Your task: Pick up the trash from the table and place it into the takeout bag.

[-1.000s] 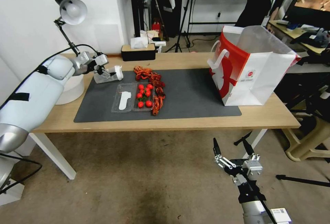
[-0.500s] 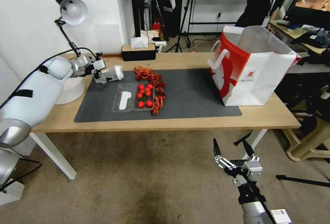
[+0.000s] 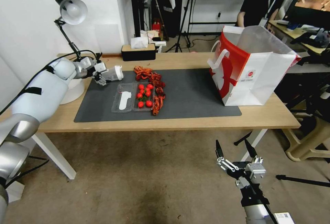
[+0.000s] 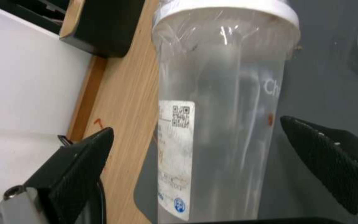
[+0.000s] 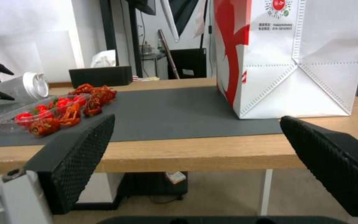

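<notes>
Straddling the clear white-capped plastic cup (image 3: 111, 74) at upper left of the head view, left gripper (image 3: 99, 76) is holding its fingers apart; takeout bag (image 3: 254, 76) is standing upper right; right gripper (image 3: 235, 152) is hanging spread, lower right.

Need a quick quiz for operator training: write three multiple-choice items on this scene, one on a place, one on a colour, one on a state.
1. Where is the bag?
A. table's right end
B. floor
C. beside the lamp

2. What colour is the cup's cap?
A. red
B. white
C. black

3. How is the left gripper?
A. shut on the cup
B. open around the cup
C. over the bag

Key: 1 A, the head view shows it standing at the right end; 2 B, the left wrist view shows a white cap; 3 B, gaps show between both fingers and the cup.
</notes>
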You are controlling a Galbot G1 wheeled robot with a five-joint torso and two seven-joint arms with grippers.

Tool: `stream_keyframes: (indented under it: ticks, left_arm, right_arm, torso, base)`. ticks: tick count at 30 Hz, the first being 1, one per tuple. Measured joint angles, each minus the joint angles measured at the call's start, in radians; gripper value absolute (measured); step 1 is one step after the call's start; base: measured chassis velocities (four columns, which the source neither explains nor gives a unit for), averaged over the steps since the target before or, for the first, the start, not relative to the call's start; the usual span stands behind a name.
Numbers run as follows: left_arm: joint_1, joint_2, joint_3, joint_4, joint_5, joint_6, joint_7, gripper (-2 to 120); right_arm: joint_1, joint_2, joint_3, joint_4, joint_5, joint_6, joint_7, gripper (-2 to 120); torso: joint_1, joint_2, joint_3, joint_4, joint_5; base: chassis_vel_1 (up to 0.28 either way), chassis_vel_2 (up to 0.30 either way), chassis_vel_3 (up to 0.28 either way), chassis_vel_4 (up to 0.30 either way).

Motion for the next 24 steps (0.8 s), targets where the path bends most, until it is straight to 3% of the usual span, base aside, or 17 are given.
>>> stream_keyframes:
  ticks: [15, 22, 24]
  left_arm:
    - [-0.022, -0.038, 0.011, 0.068, 0.018, -0.008, 0.001, 100]
    - [-0.026, -0.031, 0.012, 0.075, 0.005, -0.023, 0.027, 100]
    - [-0.021, -0.031, 0.015, 0.074, 0.004, -0.023, 0.029, 93]
  right_arm:
    - [-0.002, 0.015, -0.005, 0.0, -0.004, 0.007, -0.008, 100]
    - [0.013, -0.054, 0.04, 0.002, 0.065, 0.0, -0.004, 100]
    - [0.02, -0.066, 0.052, -0.001, 0.083, -0.003, -0.004, 100]
  torso:
    - [0.0, 0.0, 0.0, -0.0002, -0.0001]
    - [0.0, 0.0, 0.0, 0.0002, 0.0001]
    - [0.0, 0.0, 0.0, 0.0001, -0.0001]
  base:
    - [0.0, 0.0, 0.0, 0.0]
    - [0.0, 0.0, 0.0, 0.0]
    - [0.0, 0.0, 0.0, 0.0]
